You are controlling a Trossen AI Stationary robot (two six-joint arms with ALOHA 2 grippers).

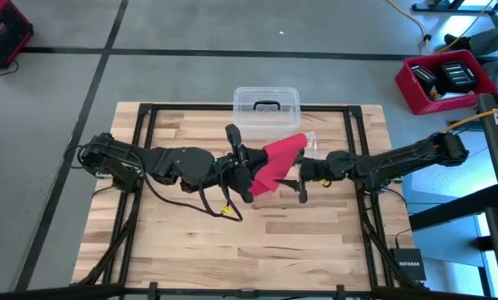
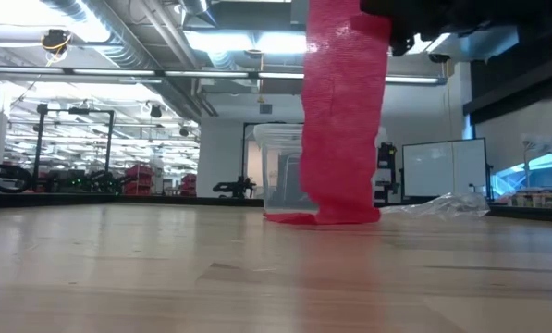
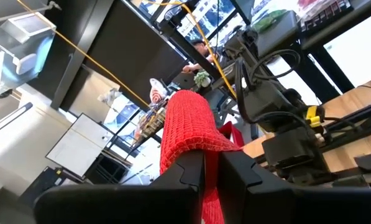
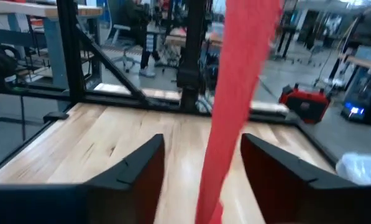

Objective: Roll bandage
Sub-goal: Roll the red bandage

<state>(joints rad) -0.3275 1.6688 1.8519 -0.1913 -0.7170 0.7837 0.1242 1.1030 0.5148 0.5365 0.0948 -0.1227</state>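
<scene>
**Inspector:** Wooden table sits on a grey floor. A clear box stands at its far edge; take that as the reference. Where is the bandage?

**Assistant:** The bandage is just in front of the box, between the two grippers. In the low view it hangs as a red band with its lower end bunched on the table.

**Inspector:** Left gripper?

**Assistant:** The left gripper is in front of the box, toward the left arm's side. Its fingers are closed on the bandage, which drapes over them.

**Inspector:** Right gripper?

**Assistant:** The right gripper is opposite. Its fingers stand apart with the bandage hanging between them, not pinched.

**Inspector:** Anything else?

**Assistant:** A crinkled wrapper lies beside the box.
</scene>
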